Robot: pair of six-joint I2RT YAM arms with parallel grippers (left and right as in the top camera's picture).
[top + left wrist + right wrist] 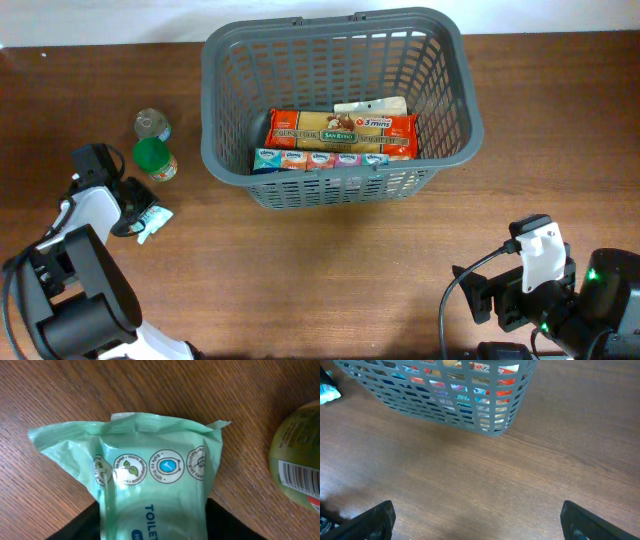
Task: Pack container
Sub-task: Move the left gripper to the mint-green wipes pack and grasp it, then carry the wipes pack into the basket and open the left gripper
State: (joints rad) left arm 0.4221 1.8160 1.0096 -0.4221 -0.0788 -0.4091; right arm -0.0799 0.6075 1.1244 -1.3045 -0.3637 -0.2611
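Ideally, with the left gripper [152, 522] clamped across the green wipes packet [150, 470] on the table [300, 270], raise it well above the thick rim of the container [208, 110], which stands off to its right, before carrying it across.

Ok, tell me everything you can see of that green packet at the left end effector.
The green packet is a soft, pale green plastic pouch with a wrinkled, crimped top seal, a row of round printed icons and blue lettering. It lies flat on the wooden table, outside the container. Its lower part is pinched between the dark fingers of the left end effector. A green-labelled jar sits nearby, apart from it.
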